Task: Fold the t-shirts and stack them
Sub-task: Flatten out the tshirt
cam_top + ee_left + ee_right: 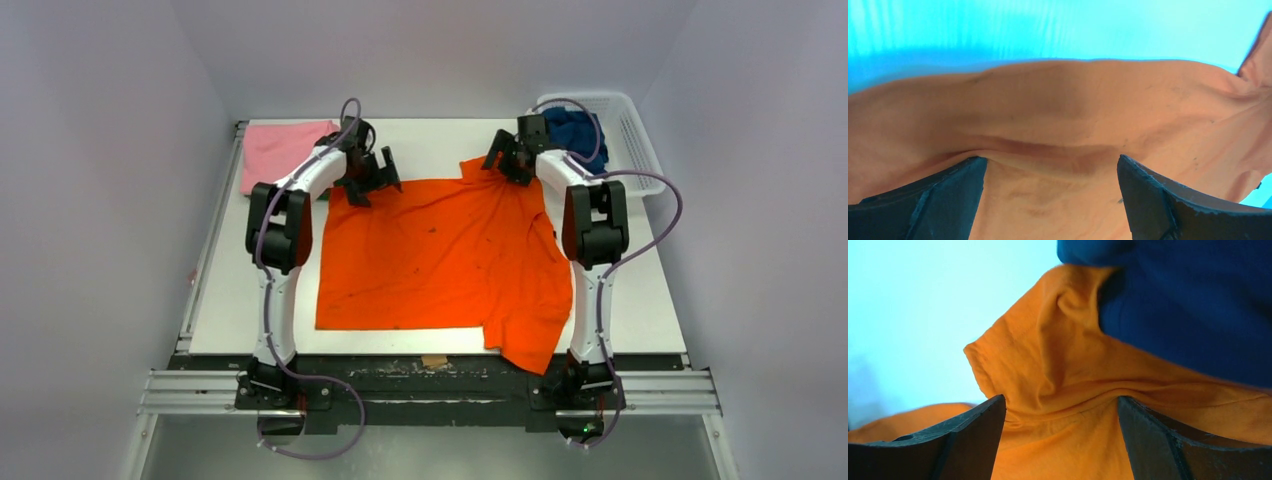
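While the top view shows the orange tee (440,255) spread over the middle of the worktop (240,300), its near-right corner laps over the near edge. The left claw (372,180) sits at the tee's far-left corner and the right claw (508,160) at its far-right corner. A pink tee (275,150) lies at the far-left; a navy tee (575,130) fills the basket (635,150).

In the left wrist view, the fingers (938,200) stand wide apart over a ridge of orange cloth, gripping nothing.

In the right wrist view, the fingers (958,440) also gape, with bunched orange cloth between them unpinched and navy just behind it.
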{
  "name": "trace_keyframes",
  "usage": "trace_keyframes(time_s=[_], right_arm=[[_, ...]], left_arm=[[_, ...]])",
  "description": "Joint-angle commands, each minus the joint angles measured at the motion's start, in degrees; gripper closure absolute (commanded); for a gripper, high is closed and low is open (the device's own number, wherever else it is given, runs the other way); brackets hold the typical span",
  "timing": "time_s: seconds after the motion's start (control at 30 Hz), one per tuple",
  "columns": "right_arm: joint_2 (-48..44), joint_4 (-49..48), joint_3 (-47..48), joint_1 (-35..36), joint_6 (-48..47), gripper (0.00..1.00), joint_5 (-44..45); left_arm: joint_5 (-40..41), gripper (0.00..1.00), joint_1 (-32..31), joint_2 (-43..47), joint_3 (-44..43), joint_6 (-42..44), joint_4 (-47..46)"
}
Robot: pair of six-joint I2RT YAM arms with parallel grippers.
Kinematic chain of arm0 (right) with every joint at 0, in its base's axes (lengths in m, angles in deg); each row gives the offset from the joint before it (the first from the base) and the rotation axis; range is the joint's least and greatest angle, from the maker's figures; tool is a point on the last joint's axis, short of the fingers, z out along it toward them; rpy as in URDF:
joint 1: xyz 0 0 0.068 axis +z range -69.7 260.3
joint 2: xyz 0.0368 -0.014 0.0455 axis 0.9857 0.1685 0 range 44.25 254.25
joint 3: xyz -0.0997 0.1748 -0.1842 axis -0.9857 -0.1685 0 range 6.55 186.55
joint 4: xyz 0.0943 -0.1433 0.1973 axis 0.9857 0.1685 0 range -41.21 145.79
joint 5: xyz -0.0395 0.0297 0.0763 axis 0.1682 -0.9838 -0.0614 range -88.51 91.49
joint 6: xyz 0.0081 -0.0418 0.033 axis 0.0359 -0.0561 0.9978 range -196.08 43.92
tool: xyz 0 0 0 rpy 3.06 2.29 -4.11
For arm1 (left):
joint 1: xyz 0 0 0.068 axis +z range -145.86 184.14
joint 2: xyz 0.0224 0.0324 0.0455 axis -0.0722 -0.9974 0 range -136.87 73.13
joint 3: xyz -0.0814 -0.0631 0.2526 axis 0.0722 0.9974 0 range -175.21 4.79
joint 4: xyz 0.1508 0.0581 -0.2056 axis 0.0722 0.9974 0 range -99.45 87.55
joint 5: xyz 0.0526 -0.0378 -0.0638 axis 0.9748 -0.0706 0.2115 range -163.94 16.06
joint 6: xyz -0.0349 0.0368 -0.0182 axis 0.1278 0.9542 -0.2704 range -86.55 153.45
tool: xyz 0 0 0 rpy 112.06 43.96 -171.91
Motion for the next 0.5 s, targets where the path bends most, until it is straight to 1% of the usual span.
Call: trace_keyframes(time_s=[0.0,0.1,0.17,0.27,0.33,0.37,0.47], right_arm=[[8.06,2.53,4.50,-1.73,0.33,0.19,-2.35],[7.94,2.61,6.41,-1.90,-1.62,0.18,-3.32],[5.62,2.84,5.86,-1.91,-3.02,0.19,-3.67],[-0.82,3.15,1.99,-1.77,-5.60,0.18,-2.04],[-7.61,2.45,-2.40,-1.70,-6.89,0.18,-1.70],[-10.69,2.12,-4.97,-1.54,-7.44,0.18,-1.50],[-20.40,1.47,-13.92,-0.43,-8.94,0.16,0.33]], left_arm=[[-1.86,0.00,1.19,-6.30,-9.36,-0.86,2.28],[-1.82,0.00,1.88,-9.72,-14.53,-0.87,3.35],[-1.85,0.00,2.14,-11.22,-19.20,-0.40,5.66],[-0.71,0.00,2.15,-9.01,-22.01,1.06,6.96],[-1.18,0.00,1.88,-4.15,-19.84,1.65,5.92],[-0.97,0.00,1.44,-0.50,-16.20,2.28,4.71],[4.73,0.00,-0.79,12.32,-4.42,4.66,1.68]])
